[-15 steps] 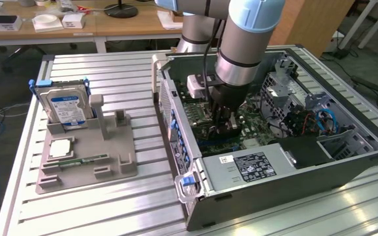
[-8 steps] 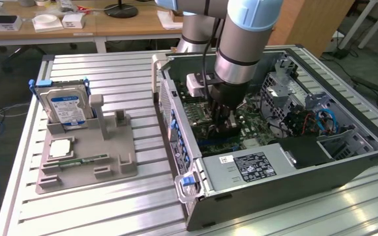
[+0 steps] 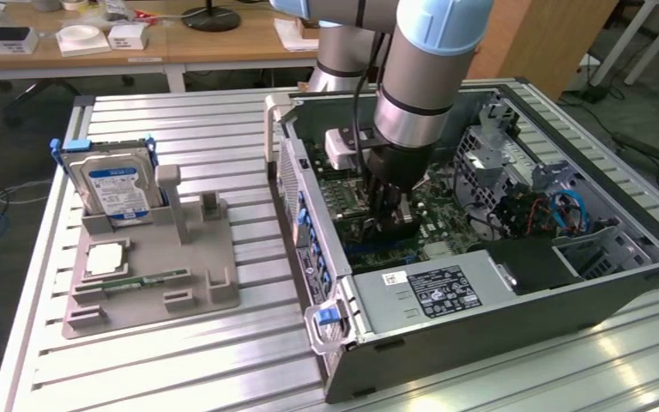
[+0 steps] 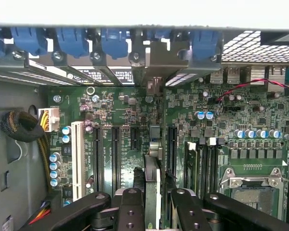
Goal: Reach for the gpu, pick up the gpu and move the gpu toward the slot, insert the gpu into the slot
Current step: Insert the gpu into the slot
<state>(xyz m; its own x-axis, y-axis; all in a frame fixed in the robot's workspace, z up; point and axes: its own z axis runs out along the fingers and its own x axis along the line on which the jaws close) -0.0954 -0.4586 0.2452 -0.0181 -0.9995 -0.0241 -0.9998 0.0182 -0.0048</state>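
Note:
Inside the open computer case [image 3: 306, 180], my gripper [image 3: 391, 219] reaches down to the green motherboard [image 3: 353, 202]. In the wrist view the gpu [image 4: 152, 180] is seen edge-on, standing upright between my black fingers [image 4: 130, 211]. The gripper [image 4: 154, 214] is shut on it. The card's silvery end bracket [image 4: 154, 62] lies against the case's rear wall, between the blue latches [image 4: 72, 41]. The slot under the card is hidden by the card itself, so I cannot tell whether the edge is seated. Other long black connector strips [image 4: 116, 154] run parallel beside it.
A white connector strip [image 4: 78, 159], a cable bundle [image 4: 19, 125] and the square silver processor socket [image 4: 250, 187] share the board. The power supply [image 3: 444, 292] fills the case's near end. Outside, a grey fixture [image 3: 152, 283] holds a blue-labelled hard drive [image 3: 117, 184] and a memory stick [image 3: 147, 281].

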